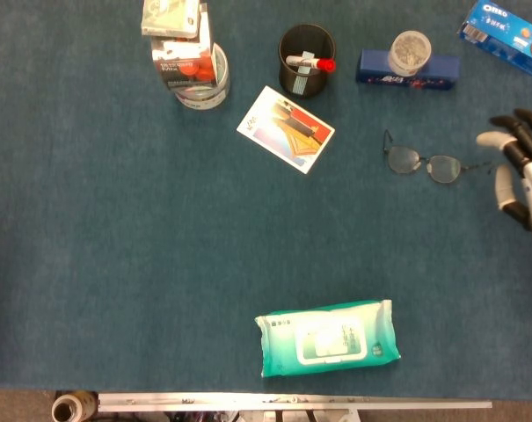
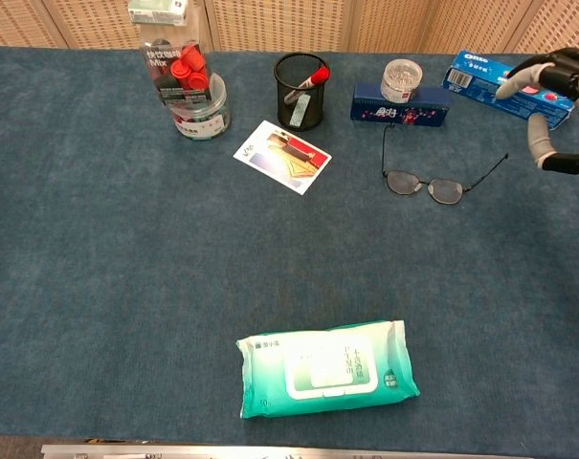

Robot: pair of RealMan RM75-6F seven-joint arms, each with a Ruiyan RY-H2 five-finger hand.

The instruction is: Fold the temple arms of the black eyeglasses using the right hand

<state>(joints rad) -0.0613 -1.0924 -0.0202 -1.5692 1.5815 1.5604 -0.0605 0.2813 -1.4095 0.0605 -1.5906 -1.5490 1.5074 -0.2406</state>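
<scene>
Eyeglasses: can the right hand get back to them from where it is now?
Probably yes. The right hand is open and lifted off to the side of the eyeglasses, with only bare table between them. The cookie pack lies behind, out of the way.

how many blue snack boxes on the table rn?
2. A dark blue box at the back, right of the black pen cup, with a clear jar on it; an Oreo box at the far right corner, partly behind the right hand.

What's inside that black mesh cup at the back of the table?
The black mesh cup holds a marker with a red cap, leaning against the rim. Its lower end and the cup's bottom are hidden by the wall.
</scene>
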